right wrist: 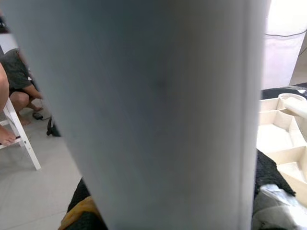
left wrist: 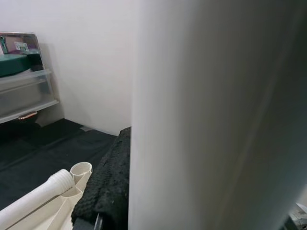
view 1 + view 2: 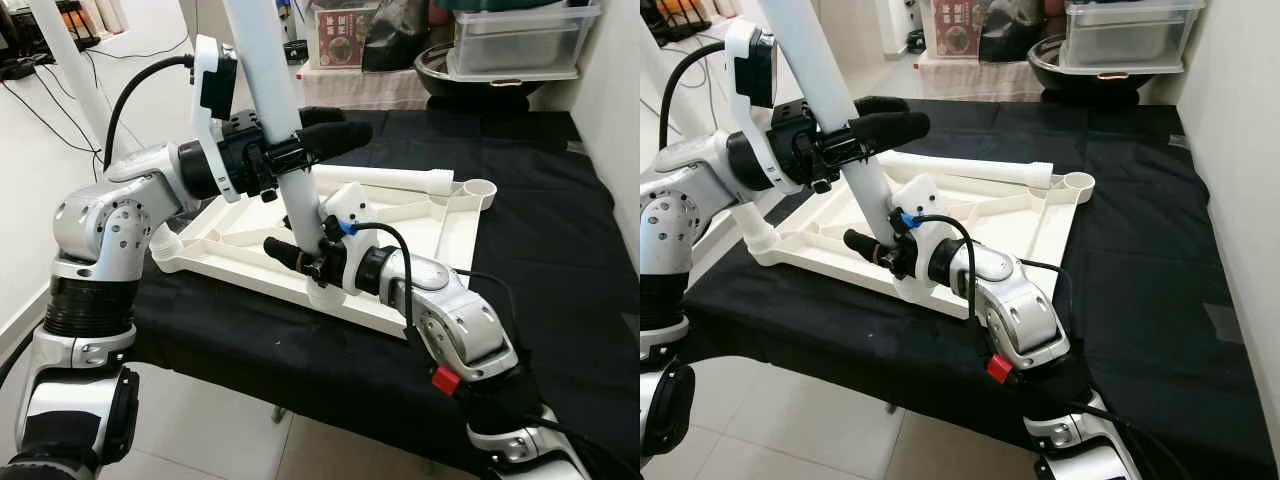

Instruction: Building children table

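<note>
Table leg (image 3: 262,70): white
Tabletop frame (image 3: 452,236): white
Table cloth (image 3: 560,230): black
Gripper fingers (image 3: 335,136): black
Arm button (image 3: 446,380): red

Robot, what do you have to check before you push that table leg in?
1. Left gripper clamps the upright leg high up: ok.
2. Right gripper holds the leg low down: ok.
3. Leg's foot sits over the near corner socket: not ok.
4. Leg straight: not ok, it leans.
5. Tabletop lies flat on the black cloth: ok.
6. Leg seated fully: not ok.
</note>
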You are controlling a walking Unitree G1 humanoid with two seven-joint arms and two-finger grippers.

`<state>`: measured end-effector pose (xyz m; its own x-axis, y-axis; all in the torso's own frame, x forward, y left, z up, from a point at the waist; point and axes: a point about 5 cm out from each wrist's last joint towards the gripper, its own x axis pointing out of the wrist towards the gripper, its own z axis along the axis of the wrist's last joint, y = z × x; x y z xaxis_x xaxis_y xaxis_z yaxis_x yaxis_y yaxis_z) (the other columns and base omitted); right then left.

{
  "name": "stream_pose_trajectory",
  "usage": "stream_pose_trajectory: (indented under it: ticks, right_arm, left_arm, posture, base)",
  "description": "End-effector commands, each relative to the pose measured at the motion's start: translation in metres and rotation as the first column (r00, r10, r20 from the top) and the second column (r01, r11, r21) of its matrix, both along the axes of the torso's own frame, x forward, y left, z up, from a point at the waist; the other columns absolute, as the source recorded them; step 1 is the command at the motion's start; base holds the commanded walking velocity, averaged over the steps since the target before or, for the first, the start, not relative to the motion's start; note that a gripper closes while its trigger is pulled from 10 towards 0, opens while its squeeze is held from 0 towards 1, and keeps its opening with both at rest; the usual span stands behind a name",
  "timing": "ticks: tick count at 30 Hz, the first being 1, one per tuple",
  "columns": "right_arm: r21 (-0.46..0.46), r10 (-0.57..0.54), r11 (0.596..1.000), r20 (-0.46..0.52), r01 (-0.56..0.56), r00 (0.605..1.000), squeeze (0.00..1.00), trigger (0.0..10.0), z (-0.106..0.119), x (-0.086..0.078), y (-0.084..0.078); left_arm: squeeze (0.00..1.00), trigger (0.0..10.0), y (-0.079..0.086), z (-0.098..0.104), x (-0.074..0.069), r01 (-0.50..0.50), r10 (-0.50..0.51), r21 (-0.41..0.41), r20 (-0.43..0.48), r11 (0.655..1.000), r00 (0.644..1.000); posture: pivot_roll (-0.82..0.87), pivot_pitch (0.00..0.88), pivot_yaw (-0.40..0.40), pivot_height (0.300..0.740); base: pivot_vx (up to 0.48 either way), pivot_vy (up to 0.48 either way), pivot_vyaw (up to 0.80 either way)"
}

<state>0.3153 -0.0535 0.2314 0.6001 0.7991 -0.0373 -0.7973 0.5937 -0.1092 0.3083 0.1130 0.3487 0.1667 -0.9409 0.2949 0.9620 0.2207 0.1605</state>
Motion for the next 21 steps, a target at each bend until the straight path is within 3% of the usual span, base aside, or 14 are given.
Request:
stream_pose_trajectory:
  ticks: [1,11,12,13,14,17,18,21]
  right_arm:
    - [0.028,0.017,0.999,-0.01,-0.017,1.0,0.0,0.0,0.005,-0.001,0.01]
    - [0.041,0.011,0.999,0.041,-0.013,0.999,0.0,0.0,0.011,-0.002,0.013]
    - [0.039,0.004,0.999,0.044,-0.006,0.999,0.0,0.0,0.011,-0.002,0.013]
    - [0.039,0.004,0.999,0.044,-0.006,0.999,0.0,0.0,0.011,-0.002,0.013]
    - [0.036,-0.006,0.999,0.043,0.004,0.999,0.0,0.0,0.011,-0.001,0.012]
    - [0.033,-0.022,0.999,0.04,0.021,0.999,0.0,0.0,0.009,0.0,0.011]
    - [0.028,-0.045,0.999,0.036,0.044,0.998,0.0,0.0,0.008,0.003,0.008]
    - [0.024,-0.061,0.998,0.033,0.06,0.998,0.0,0.0,0.007,0.004,0.006]
  left_arm:
    - [0.0,0.0,-0.021,-0.002,-0.011,0.155,-0.155,0.003,0.003,0.988,0.988]
    - [0.0,0.0,-0.022,-0.001,-0.009,0.144,-0.144,-0.033,-0.006,0.989,0.99]
    - [1.0,7.3,-0.022,0.0,-0.007,0.127,-0.127,-0.043,-0.008,0.991,0.992]
    - [1.0,7.3,-0.022,0.0,-0.007,0.127,-0.127,-0.043,-0.008,0.991,0.992]
    - [1.0,10.0,-0.02,0.003,-0.008,0.132,-0.134,-0.071,-0.014,0.989,0.991]
    - [1.0,10.0,-0.015,0.012,-0.01,0.153,-0.155,-0.125,-0.009,0.98,0.988]
    - [1.0,10.0,-0.01,0.02,-0.011,0.161,-0.164,-0.178,0.0,0.971,0.987]
    - [1.0,10.0,-0.006,0.026,-0.012,0.165,-0.168,-0.212,0.006,0.963,0.986]
  posture:
    - [-0.05,0.049,0.076,0.74]
    - [-0.05,0.049,0.078,0.74]
    - [-0.05,0.05,0.077,0.74]
    - [-0.05,0.05,0.077,0.74]
    - [-0.05,0.05,0.077,0.74]
    - [-0.05,0.051,0.078,0.74]
    - [-0.05,0.051,0.077,0.74]
    - [-0.05,0.051,0.077,0.74]
  base:
    - [0.0,0.0,0.0]
    - [0.0,0.0,0.0]
    - [0.0,0.0,0.0]
    - [0.0,0.0,0.0]
    - [0.0,0.0,0.0]
    - [0.0,0.0,0.0]
    - [0.0,0.0,0.0]
    - [0.0,0.0,0.0]
